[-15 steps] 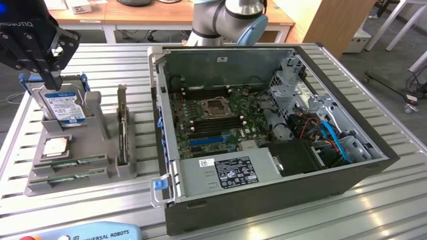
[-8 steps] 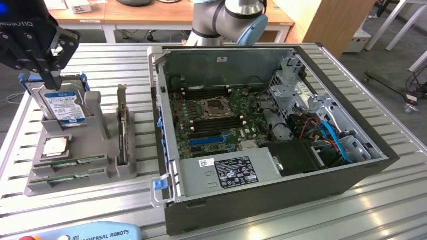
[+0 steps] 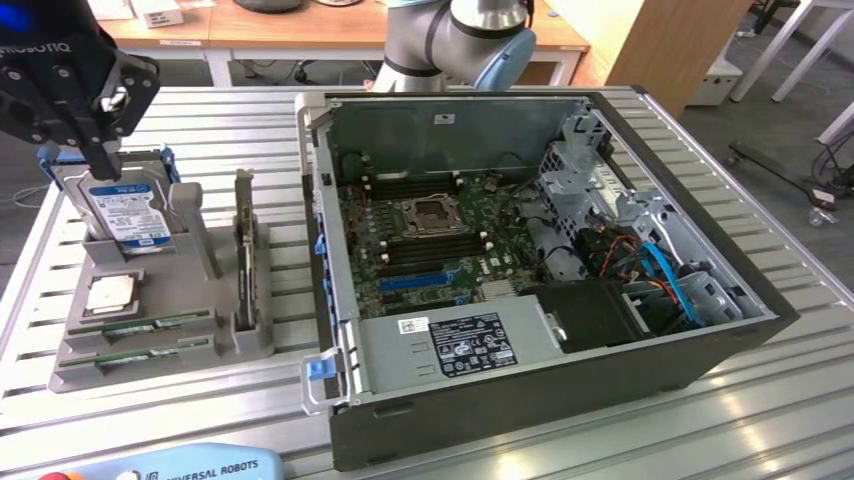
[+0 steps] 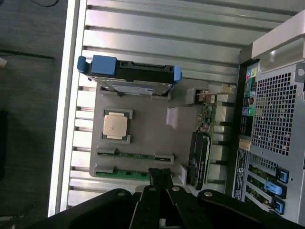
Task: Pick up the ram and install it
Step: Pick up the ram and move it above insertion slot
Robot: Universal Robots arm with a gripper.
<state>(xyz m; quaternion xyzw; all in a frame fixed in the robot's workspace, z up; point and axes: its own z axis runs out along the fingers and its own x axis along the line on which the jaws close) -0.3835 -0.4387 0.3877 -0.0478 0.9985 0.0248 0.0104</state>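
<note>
Two alike green ram sticks lie in slots at the near end of a grey holder tray [image 3: 80, 375]: one [image 3: 147, 325] [image 4: 126, 155] next to the CPU and one [image 3: 140, 352] [image 4: 121, 174] nearer the tray's end. I cannot tell which is the task's ram. My black gripper [image 3: 100, 165] [image 4: 160, 177] hangs high above the tray, over the hard drive in the exterior view. It is shut with nothing in it and touches neither stick. The open computer case [image 3: 534, 390] shows its motherboard [image 3: 427, 225] with dark memory slots around the CPU socket.
The tray also holds a hard drive [image 3: 127, 210] in a blue frame, a CPU [image 3: 110, 292] and an upright dark expansion card [image 3: 244, 255]. All stand on a ribbed metal table [image 3: 747, 420]. A teach pendant [image 3: 174, 467] lies at the front edge.
</note>
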